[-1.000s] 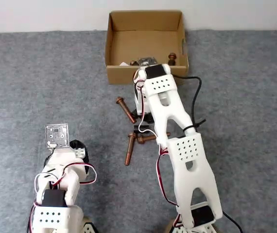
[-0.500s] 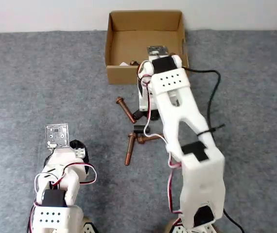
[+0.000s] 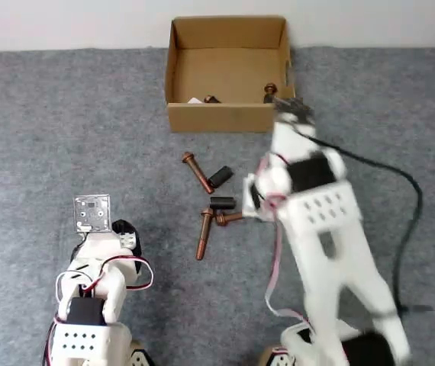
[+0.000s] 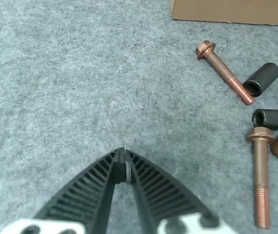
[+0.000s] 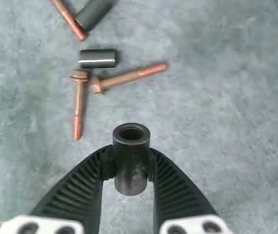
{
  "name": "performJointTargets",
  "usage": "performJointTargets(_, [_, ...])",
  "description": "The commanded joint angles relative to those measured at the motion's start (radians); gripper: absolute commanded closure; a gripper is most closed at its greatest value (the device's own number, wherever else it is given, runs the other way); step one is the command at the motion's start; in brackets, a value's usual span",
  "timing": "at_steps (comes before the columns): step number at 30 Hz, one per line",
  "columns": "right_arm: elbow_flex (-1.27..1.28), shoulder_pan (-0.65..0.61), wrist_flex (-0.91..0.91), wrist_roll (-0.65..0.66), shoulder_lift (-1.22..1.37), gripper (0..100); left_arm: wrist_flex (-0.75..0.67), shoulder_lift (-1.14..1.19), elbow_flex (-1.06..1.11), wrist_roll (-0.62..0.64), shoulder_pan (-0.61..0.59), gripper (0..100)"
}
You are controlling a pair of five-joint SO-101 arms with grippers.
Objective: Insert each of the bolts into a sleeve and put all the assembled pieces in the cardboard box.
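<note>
The right hand is closed partway on a held sleeve, one finger pressing each side of the black tube, whose open bore points away from the wrist. It hangs over the grey counter on the side of the cardboard box that faces the arms, close to the loose parts there. The left hand has its fingers brought together tip to tip with nothing between them. It sits well apart from the box, out past the box's left corner on the arm side. Loose parts lie on the counter before the box's arm-facing wall. Nearest that wall is a first bolt, copper-coloured, with a short sleeve just beside its threaded end. Farther from the box a lying sleeve rests on its side, and just beyond it a second bolt and a third bolt lie with their heads close together. Inside the box, against that same wall, one boxed piece lies toward the right corner and other pieces lie nearer the middle.
</note>
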Motion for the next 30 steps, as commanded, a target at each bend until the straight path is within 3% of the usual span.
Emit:
performJointTargets(1, [0.187,0.093,-0.071,-0.017,-0.214,99.1,-0.032,-0.009,-0.004,0.002,0.014,99])
performJointTargets(7, [0.443,0.162,-0.11,0.023,-0.552,99.1,-0.034,-0.002,-0.099,-0.003,0.021,99])
performJointTargets(12, [0.621,0.165,-0.147,0.025,-0.825,99.1,0.176,0.0,-0.282,-0.017,0.133,99])
performJointTargets(16, [0.753,0.162,-0.143,0.026,-1.007,99.1,0.229,0.055,-0.447,0.018,0.184,99])
performJointTargets(22, [0.848,0.16,-0.139,0.028,-1.211,99.1,0.281,0.508,-0.773,0.12,0.212,99])
performJointTargets(30, [0.858,0.163,-0.139,0.028,-1.237,99.1,0.443,1.163,-1.27,0.308,0.212,99])
